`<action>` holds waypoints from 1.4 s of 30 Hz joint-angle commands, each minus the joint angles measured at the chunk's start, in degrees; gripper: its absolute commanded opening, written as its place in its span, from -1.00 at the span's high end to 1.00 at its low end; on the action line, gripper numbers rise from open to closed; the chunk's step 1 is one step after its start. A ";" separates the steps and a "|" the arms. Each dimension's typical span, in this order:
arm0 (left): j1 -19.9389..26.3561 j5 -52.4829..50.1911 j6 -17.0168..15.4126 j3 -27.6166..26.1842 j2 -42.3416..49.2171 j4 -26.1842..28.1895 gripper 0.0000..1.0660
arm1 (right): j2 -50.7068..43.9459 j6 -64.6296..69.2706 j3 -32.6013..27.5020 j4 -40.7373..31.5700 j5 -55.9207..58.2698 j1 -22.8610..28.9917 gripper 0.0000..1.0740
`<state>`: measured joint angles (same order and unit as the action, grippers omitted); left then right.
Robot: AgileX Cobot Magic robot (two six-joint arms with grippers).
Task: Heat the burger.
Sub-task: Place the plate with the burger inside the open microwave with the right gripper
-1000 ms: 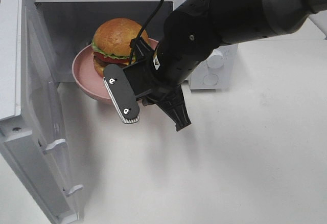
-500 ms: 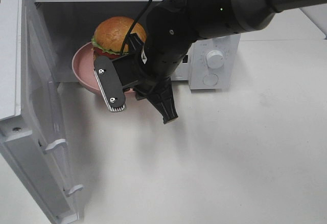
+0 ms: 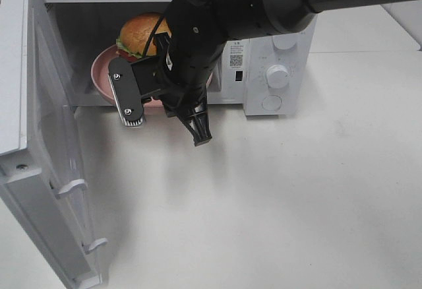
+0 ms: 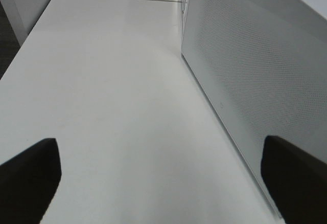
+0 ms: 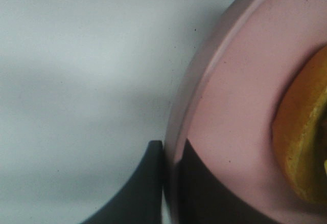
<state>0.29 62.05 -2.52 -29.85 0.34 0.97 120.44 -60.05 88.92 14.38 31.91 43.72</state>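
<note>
Sliding deeper into the open white microwave oven point(image 3: 277, 71), the round pink plate point(image 3: 99, 81) is carrying the glossy golden-bunned burger point(image 3: 137, 33) inside. The right tool point(image 5: 171, 183) is clenching the plate's rim, so loading is probably nearing completion. The left tool point(image 4: 161, 183) is hanging released.

burger point(image 3: 136, 33) half hidden behind arm point(image 3: 250, 5), plate point(image 3: 99, 78) mostly covered

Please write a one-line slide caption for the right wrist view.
Close-up: the right claw pinches the rim of the pink plate that carries the burger.
</note>
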 commanded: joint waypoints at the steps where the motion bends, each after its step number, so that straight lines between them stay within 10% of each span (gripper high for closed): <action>1: -0.23 -0.74 -0.23 0.11 0.86 0.34 -0.92 | 0.34 0.69 2.06 1.26 -1.95 -0.34 1.00; 42: -0.23 -0.74 -0.23 0.11 0.86 0.34 -0.92 | 13.29 4.41 22.40 2.23 4.18 -2.23 1.00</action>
<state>0.29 62.05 -2.52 -29.85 0.34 0.97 133.67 -55.69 109.15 14.95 38.16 41.83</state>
